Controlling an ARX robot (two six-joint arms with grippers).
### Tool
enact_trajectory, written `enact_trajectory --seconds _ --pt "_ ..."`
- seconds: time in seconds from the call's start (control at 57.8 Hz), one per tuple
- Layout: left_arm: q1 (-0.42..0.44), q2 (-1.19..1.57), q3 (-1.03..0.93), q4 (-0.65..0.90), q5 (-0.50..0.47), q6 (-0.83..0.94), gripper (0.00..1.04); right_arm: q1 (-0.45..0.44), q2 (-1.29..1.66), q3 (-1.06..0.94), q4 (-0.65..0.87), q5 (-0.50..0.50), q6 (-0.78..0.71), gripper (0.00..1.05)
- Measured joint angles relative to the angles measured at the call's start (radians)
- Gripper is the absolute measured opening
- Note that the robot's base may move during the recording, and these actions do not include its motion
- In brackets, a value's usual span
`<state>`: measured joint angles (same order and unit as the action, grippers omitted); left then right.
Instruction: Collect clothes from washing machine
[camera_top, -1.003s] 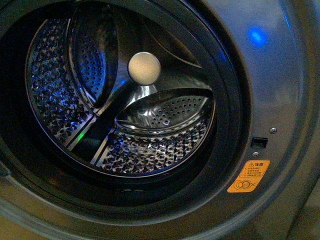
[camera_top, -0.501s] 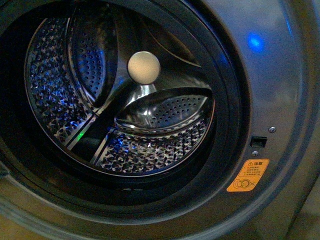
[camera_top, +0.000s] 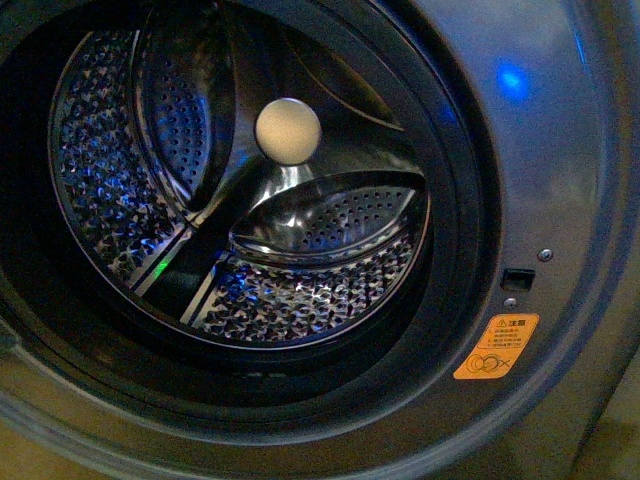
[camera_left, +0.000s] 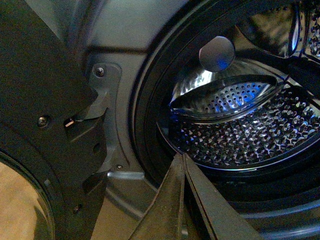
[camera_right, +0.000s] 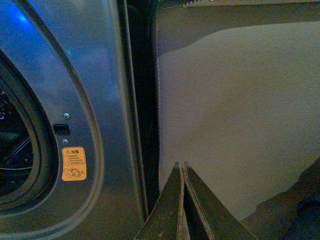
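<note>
Grey washing machine (camera_top: 560, 150), door open, shiny perforated drum (camera_top: 300, 290) with cream centre disc (camera_top: 288, 131). Orange sticker (camera_top: 496, 347) right. Left pincer (camera_left: 183, 162) closed; right pincer (camera_right: 181, 170) closed.

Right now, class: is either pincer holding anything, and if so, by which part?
Nothing is held. The left pincer and right pincer are both shut with nothing between the fingers, and no clothes show in the drum.

Washing machine (camera_top: 560, 150) grey metallic; drum (camera_top: 300, 300) shiny steel, dotted perforations; centre disc (camera_top: 288, 131) cream; warning sticker (camera_top: 497, 346) orange; door seal (camera_top: 455, 200) black
</note>
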<state>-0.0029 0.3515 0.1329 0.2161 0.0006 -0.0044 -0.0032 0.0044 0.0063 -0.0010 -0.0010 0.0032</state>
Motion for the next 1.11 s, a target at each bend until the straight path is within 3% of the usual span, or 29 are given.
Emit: enact_trajectory --seconds 0.64,0.761,1.106 --pt "0.0 -0.164 -0.089 -0.063 0.004 0.005 0.04 0.0 0.0 0.0 0.0 0.0 0.0 0.02" --pt "0.0 -0.319 -0.114 -0.211 0.0 0.002 0.04 0.0 0.0 0.0 0.0 0.001 0.0 0.02" --pt "0.0 -0.346 -0.114 -0.214 0.0 0.003 0.04 0.001 0.0 0.0 0.0 0.0 0.0 0.02"
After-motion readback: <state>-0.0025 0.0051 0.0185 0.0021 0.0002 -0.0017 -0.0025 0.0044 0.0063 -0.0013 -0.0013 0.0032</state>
